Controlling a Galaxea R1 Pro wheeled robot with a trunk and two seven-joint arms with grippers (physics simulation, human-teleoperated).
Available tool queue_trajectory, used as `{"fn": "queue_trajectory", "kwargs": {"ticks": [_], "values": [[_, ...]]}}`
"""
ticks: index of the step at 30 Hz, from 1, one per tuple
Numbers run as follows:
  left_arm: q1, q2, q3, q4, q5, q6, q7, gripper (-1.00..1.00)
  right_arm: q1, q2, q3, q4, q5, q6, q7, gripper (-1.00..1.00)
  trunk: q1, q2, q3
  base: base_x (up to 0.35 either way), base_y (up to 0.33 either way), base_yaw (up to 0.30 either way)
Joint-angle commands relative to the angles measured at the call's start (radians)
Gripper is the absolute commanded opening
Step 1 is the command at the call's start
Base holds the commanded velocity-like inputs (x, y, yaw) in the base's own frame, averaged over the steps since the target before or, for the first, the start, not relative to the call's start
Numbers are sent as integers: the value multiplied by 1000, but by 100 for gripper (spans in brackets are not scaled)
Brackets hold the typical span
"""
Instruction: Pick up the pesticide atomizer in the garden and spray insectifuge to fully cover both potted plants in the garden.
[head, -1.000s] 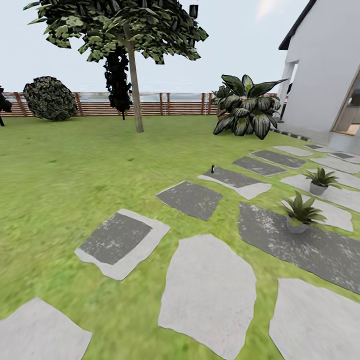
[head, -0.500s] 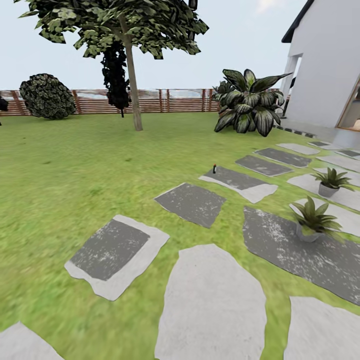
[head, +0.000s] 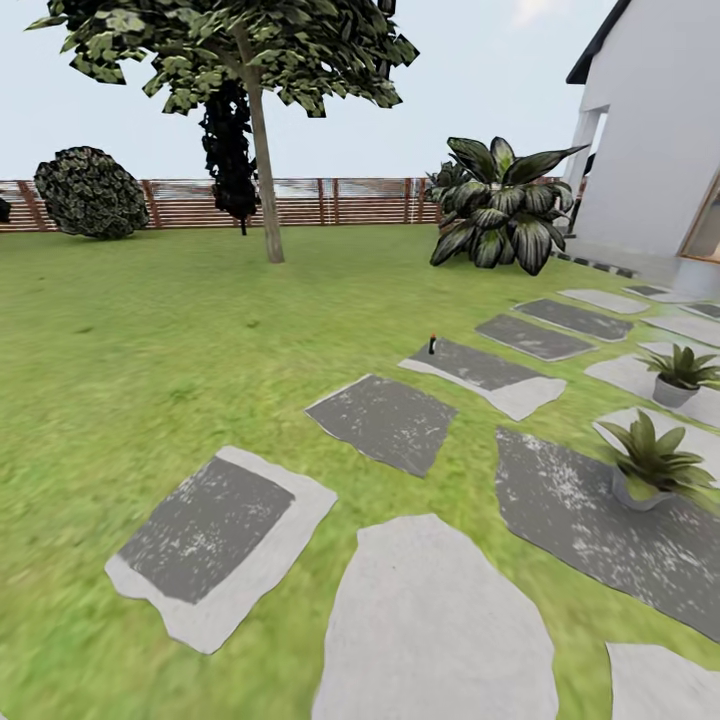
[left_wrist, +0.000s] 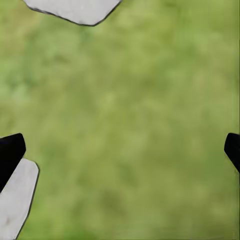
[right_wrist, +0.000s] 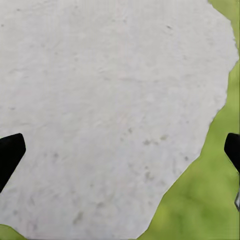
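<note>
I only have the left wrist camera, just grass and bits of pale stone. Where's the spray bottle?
Observer: In the head view, the spray bottle stands far ahead, at the far left corner of a dark stepping stone.
Operator: And the two small potted plants?
Observer: Both are at the right: the nearer potted plant on a large dark slab, the farther potted plant on a pale stone behind it.
Operator: What's under the right arm?
Observer: Its wrist camera looks down on a pale stepping stone; the right fingers are spread apart, holding nothing.

We find no readable text, label, brand, number or sign anywhere (the distant pesticide atomizer (head: 432, 344) is too small to tell).
</note>
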Motion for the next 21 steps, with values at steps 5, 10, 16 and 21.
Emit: {"fn": "queue_trajectory", "kwargs": {"ticks": [5,10,16,21], "values": [[-1,0,2,1,0,-3,0,100,0,0,1,1,1,-3,1,100,0,0,-1,340,0,0],[-1,0,2,1,0,-3,1,100,0,0,1,1,1,-3,1,100,0,0,-1,340,0,0],[-1,0,2,1,0,-3,1,100,0,0,2,1,1,-3,2,100,0,0,-1,340,0,0],[-1,0,2,1,0,-3,1,100,0,0,2,1,1,-3,2,100,0,0,-1,340,0,0]]}}
